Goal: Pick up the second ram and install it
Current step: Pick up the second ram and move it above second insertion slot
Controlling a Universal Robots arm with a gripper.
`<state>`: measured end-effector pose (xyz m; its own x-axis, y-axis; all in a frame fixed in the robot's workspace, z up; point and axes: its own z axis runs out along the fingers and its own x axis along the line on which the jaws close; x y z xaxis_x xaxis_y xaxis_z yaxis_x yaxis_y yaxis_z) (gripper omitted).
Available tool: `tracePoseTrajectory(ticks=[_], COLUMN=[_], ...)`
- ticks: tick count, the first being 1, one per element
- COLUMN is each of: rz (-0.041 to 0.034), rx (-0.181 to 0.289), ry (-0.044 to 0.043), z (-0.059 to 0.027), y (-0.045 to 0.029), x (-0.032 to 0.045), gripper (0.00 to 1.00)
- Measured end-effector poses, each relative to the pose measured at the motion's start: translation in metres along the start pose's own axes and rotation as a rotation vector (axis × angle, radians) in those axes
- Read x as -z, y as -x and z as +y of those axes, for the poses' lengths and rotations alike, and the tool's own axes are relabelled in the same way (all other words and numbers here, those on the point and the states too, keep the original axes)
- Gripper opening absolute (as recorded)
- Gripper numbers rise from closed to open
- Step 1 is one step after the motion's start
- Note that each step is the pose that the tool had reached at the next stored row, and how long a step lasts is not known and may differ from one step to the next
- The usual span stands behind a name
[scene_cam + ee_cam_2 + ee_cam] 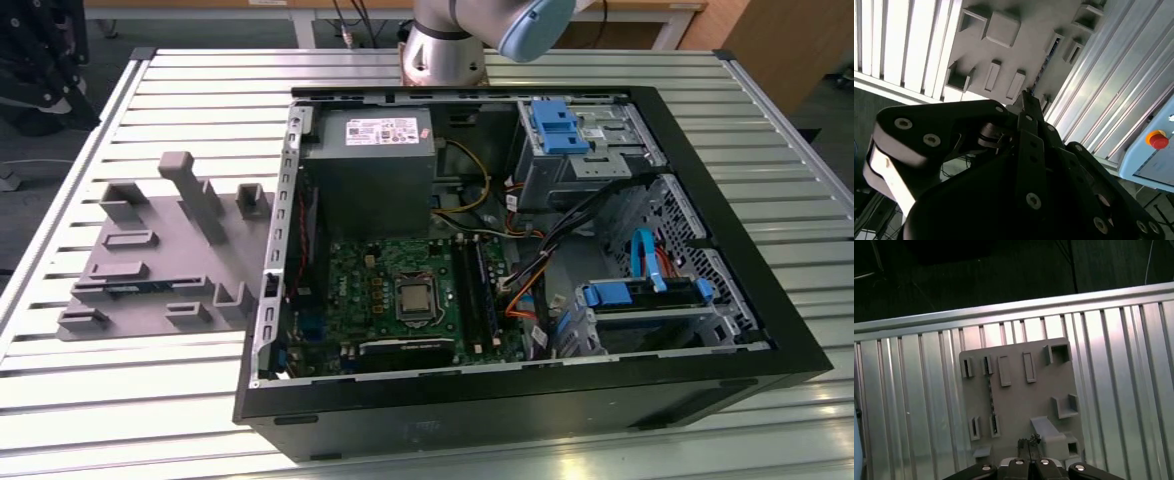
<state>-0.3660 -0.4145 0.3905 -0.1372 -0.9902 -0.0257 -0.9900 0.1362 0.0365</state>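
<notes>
The gripper (1026, 443) is hanging over the grey holder tray (1019, 400), its fingers standing narrow, almost together, holding nothing. The second ram (989, 395) is standing on edge in this tray, resting on the slatted table (1114, 365).

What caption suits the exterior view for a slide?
Open computer case on slatted table; ram standing in grey holder tray at the exterior view's left.

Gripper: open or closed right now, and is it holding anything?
Gripper: closed, holding nothing, above the grey holder tray.
</notes>
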Motion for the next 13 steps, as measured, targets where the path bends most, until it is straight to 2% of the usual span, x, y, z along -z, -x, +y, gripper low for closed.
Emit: tracePoseTrajectory(ticks=[9, 11, 13], rz=[0.0004, 0.0015, 0.0021], rx=[0.011, 0.043, 0.054], ry=[0.0003, 0.0010, 0.0015], z=[0.0000, 0.0000, 0.0030], y=[0.0000, 0.0000, -0.0006], x=[0.0000, -0.0001, -0.0003], gripper=[0.11, 0.11, 0.11])
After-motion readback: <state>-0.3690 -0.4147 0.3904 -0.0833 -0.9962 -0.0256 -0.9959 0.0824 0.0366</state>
